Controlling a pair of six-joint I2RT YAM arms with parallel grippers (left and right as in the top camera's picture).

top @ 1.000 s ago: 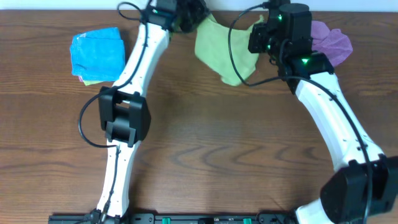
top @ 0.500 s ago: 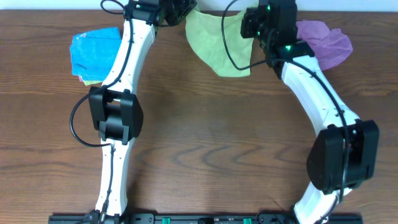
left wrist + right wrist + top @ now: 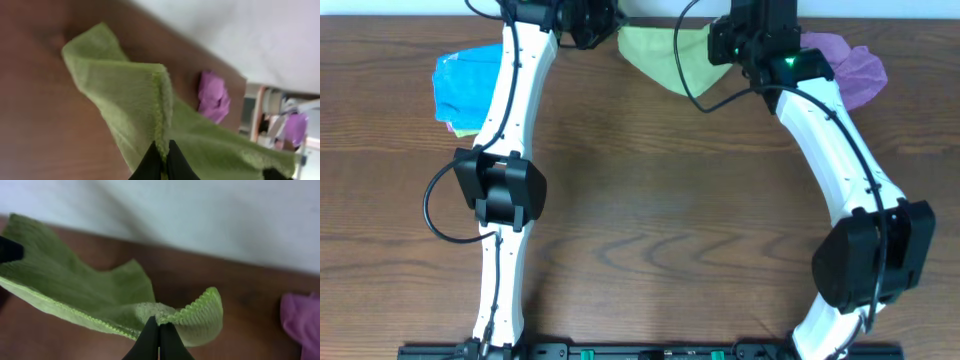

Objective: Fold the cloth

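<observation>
The lime-green cloth [image 3: 665, 58] hangs stretched between my two grippers at the far edge of the table, its lower part drooping to a point. My left gripper [image 3: 603, 22] is shut on one top corner; in the left wrist view its black fingers [image 3: 163, 156] pinch the cloth's hem [image 3: 125, 95]. My right gripper [image 3: 720, 40] is shut on the other top corner; in the right wrist view its fingers [image 3: 159, 331] pinch the ribbed edge of the cloth [image 3: 90, 295].
A bright blue folded cloth [image 3: 470, 85] lies at the far left. A purple cloth [image 3: 845, 65] lies at the far right, also seen in the left wrist view [image 3: 214, 96] and the right wrist view [image 3: 301, 322]. A white wall borders the far table edge.
Both grippers still hold the lime-green cloth at the far edge of the table. The left arm has shifted left and the cloth is pulled more taut.
</observation>
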